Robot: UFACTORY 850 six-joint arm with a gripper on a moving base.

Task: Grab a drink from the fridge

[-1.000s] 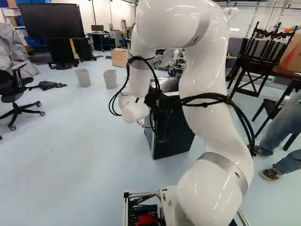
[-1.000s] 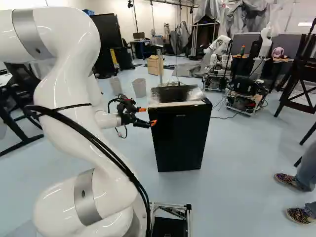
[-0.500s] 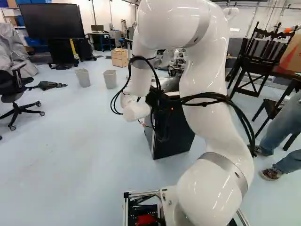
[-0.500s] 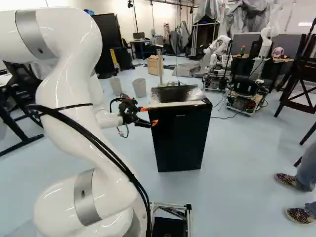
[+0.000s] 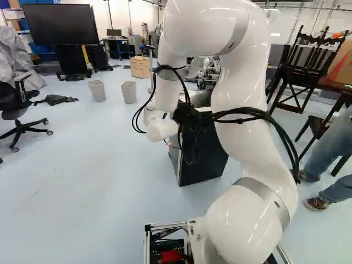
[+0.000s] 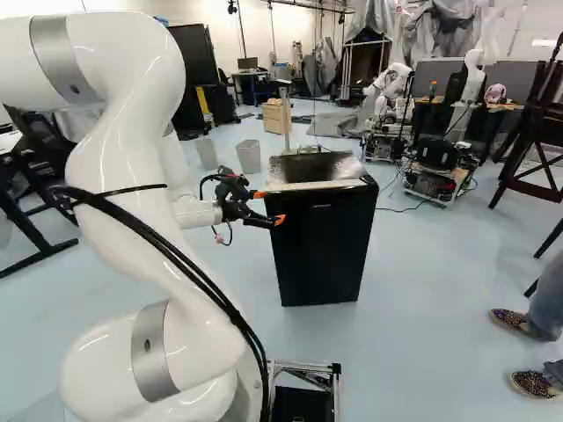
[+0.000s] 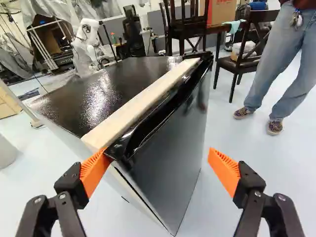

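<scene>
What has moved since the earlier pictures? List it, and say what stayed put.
The arm has shifted slightly, carrying the open gripper a little to the right in both base views, further across the fridge's near top corner. Nothing was taken hold of or let go. The base, the fridge and the two bins stayed as they were.

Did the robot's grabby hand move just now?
Yes, a little. In the right base view, the gripper has shifted rightward against the black mini fridge, which stayed put.
</scene>
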